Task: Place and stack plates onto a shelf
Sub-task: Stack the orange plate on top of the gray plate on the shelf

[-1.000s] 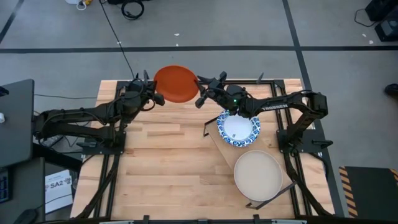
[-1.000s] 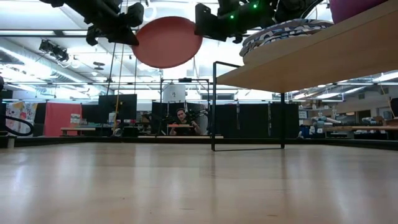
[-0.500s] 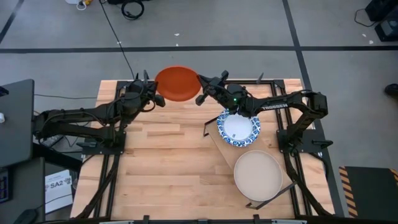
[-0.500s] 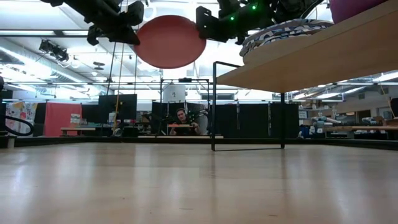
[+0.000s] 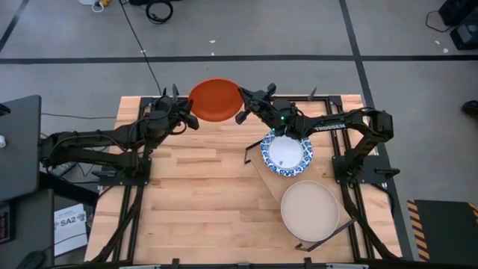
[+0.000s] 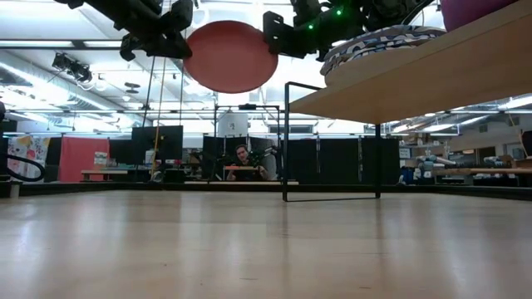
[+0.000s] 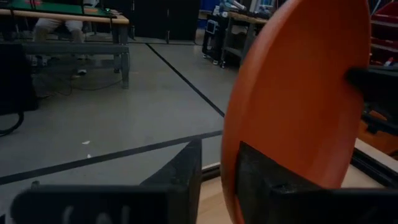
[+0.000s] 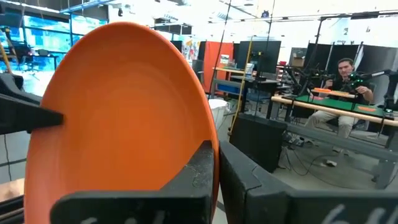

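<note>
Table's far edge: orange-red plate (image 5: 215, 101) mid-handover, right gripper (image 5: 244, 105) fingers clamped on its rim, left gripper (image 5: 187, 113) fingers loosening.

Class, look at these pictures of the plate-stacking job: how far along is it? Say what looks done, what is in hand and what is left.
Done: a blue-and-white plate and a pale plate already lie on the shelf.

In hand: the orange-red plate hangs in the air between both arms. The right gripper is shut on its rim; the left gripper has the opposite edge between its fingers, which show a gap.

Left: carrying that plate to the shelf and stacking it.
</note>
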